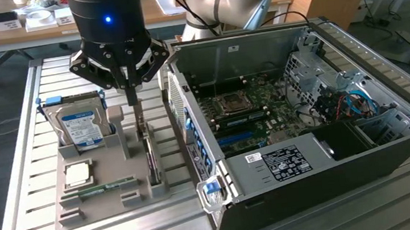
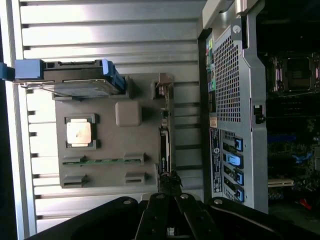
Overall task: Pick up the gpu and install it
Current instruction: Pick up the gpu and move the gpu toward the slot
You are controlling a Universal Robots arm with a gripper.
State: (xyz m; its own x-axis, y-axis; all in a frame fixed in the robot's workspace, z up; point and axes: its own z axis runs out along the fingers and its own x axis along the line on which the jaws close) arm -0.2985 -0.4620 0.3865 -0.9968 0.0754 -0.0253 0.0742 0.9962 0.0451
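Note:
The gpu (image 1: 150,155) is a thin dark card standing on its edge in a slot at the exterior view's right side of a grey holder tray (image 1: 100,209). In the wrist view the gpu (image 2: 164,142) shows edge-on as a narrow dark strip with a metal bracket at one end. My gripper (image 1: 133,99) hangs above the far end of the card, its fingers shut together with nothing between them. In the wrist view the gripper (image 2: 169,181) points down over the card's line.
The tray also holds a hard drive (image 1: 80,125) with a blue-white label, a square processor (image 1: 78,174) and a green memory stick (image 1: 105,187). An open computer case (image 1: 392,155) lies at the exterior view's right, its motherboard (image 1: 251,116) exposed. Both rest on a slatted metal table (image 1: 27,168).

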